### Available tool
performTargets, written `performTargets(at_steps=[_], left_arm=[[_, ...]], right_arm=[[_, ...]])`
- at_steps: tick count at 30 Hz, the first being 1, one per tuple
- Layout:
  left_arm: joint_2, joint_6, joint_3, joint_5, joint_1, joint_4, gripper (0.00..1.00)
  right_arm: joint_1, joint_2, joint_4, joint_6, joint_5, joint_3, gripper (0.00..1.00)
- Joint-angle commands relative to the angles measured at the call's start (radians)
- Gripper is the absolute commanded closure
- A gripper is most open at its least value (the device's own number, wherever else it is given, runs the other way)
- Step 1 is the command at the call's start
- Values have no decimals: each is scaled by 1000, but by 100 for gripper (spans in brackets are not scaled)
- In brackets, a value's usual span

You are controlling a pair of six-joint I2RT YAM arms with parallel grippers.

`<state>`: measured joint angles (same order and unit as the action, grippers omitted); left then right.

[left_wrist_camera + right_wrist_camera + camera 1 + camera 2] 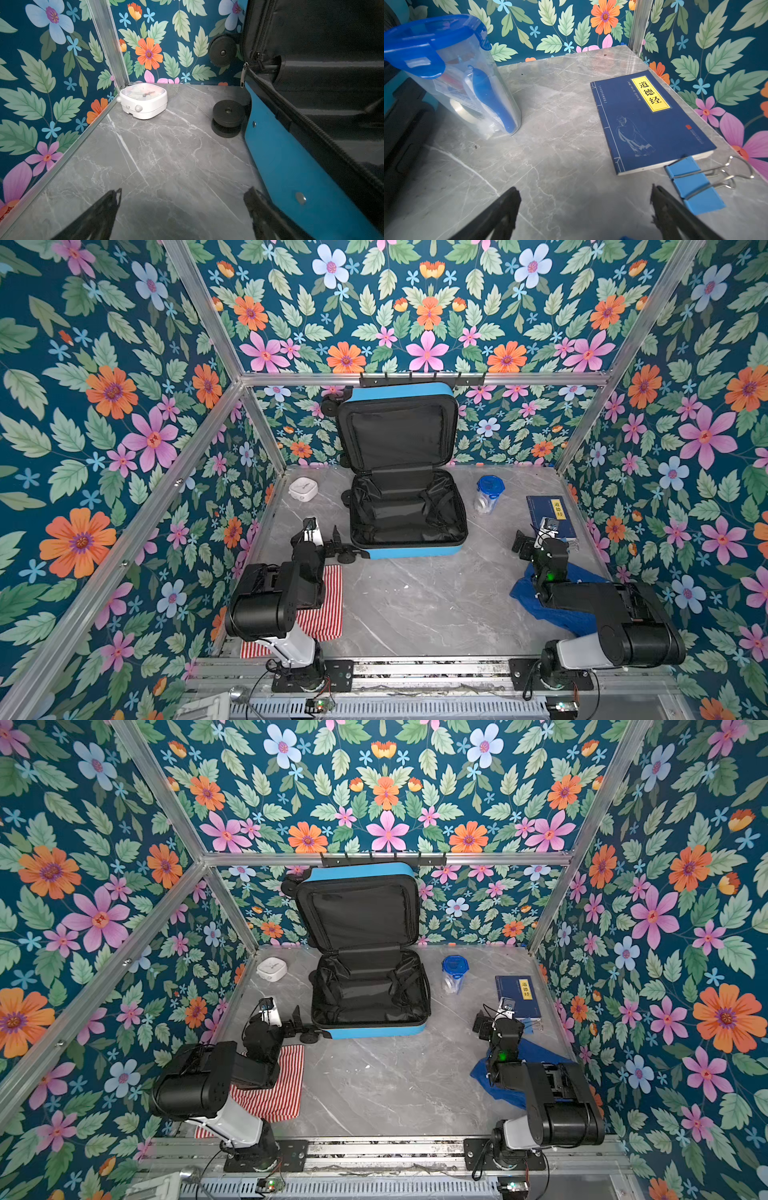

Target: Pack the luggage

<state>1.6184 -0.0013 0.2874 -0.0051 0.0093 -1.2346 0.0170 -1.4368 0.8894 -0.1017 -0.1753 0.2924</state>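
The suitcase (415,552) is lying open at twelve o'clock on the table (415,614). Its lower half is resting flat on the stone and its lid (399,431) is leaning upright against the back wall, both halves showing bare black lining. The left gripper (182,209) is hovering low at nine o'clock of the case, jaws standing wide apart and gripping nothing. One finger is sitting just beside the blue shell, near a wheel (228,116). Out at ten o'clock an alarm clock (304,488) is sitting face-up in the corner. The right gripper (583,205) is hanging at three o'clock, jaws spread wide too, gripping nothing. Ahead of it a clear container (489,493) with a blue top is standing at one o'clock. A book (549,514) is lying flat at two o'clock, with a binder clip (691,182) just beside its near corner. A striped cloth (328,605) is lying under the left arm at eight o'clock, and a blue cloth (528,593) under the right arm at four.
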Motion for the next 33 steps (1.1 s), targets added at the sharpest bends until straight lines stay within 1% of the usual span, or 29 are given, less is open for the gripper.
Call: performTargets(at_steps=[1, 33], left_arm=[[-2, -5, -1, 2, 1, -19, 0], [-2, -3, 4, 1, 0, -11, 0]], right_arm=[[0, 3, 22, -3, 1, -1, 1], [5, 4, 15, -9, 17, 3, 1]])
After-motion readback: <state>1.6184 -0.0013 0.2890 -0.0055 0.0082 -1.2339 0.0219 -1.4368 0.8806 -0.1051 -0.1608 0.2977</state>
